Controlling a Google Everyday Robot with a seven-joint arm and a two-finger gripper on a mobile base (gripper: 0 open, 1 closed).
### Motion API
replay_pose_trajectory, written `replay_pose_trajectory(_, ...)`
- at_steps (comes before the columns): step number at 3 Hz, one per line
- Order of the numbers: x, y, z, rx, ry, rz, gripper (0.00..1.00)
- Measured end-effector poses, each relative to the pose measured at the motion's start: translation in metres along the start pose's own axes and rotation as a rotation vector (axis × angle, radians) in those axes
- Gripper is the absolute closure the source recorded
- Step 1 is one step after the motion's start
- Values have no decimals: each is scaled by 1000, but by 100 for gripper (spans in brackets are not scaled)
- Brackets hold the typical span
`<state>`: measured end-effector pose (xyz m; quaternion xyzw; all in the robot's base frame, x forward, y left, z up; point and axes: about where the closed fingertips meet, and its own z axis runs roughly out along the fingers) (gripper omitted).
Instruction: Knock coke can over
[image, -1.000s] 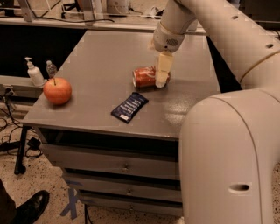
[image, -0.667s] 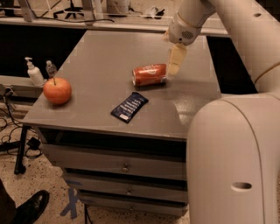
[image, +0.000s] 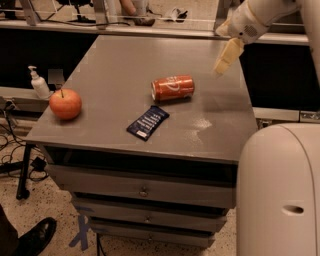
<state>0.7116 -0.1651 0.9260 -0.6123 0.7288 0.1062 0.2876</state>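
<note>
The coke can (image: 173, 88) is a red-orange can with white script. It lies on its side in the middle of the grey table (image: 120, 60), silver top rim facing left. My gripper (image: 225, 57) hangs above the table's right part, up and to the right of the can, well apart from it and holding nothing. Its cream fingers (image: 227, 54) point down and left.
An orange-red apple (image: 65, 103) sits at the table's left front corner. A flat dark blue snack packet (image: 148, 121) lies just in front of the can. A pump bottle (image: 37, 83) stands left of the table. My white base (image: 280, 190) fills the lower right. Drawers (image: 142, 190) sit under the table top.
The gripper was against the can's right end; it has lifted up and to the right, away from it. The can now lies on its side, clear of the gripper.
</note>
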Motion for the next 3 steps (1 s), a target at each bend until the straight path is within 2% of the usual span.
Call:
replay_pose_trajectory(1, 9, 0, -35, 41, -73, 49, 0)
replay_pose_trajectory(2, 17, 11, -71, 54, -138, 98, 0)
replay_pose_trajectory(3, 16, 6, -66, 61, -143, 98, 0)
